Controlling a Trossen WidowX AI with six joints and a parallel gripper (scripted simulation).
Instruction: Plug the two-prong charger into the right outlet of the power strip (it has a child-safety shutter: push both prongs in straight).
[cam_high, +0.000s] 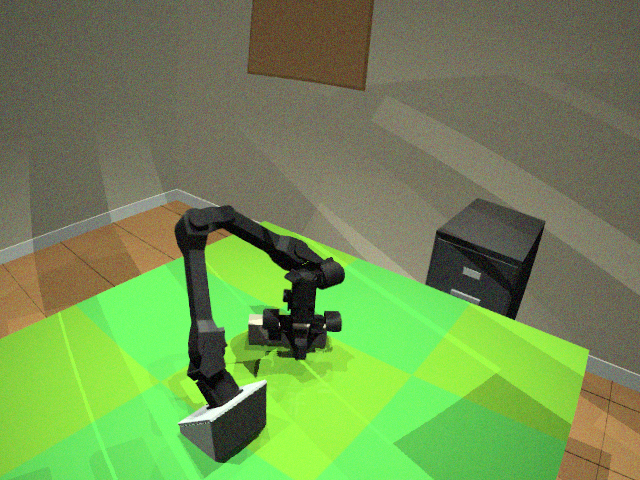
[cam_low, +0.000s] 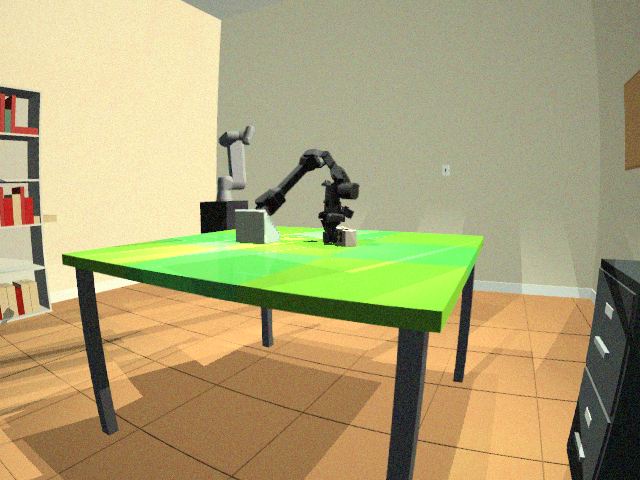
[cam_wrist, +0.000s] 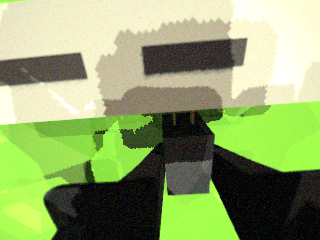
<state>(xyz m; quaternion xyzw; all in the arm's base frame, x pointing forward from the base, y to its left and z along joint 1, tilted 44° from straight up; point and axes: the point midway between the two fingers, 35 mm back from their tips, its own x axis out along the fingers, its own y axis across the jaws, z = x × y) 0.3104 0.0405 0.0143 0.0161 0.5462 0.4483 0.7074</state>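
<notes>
The pale power strip lies on the table, partly behind my gripper in the top view. In the wrist view it crosses the top, with two dark rectangles on its upper face; the outlet openings facing me are hidden. My gripper points down in front of the strip and is shut on the dark charger. Two thin prongs point at the strip, below the right one of the visible rectangles. Their tips meet the strip's edge in the wrist view; whether they enter it cannot be told.
The arm's base stands at a grey wedge-shaped block on the green table. A dark filing cabinet stands beyond the table. Another grey arm stands in the background.
</notes>
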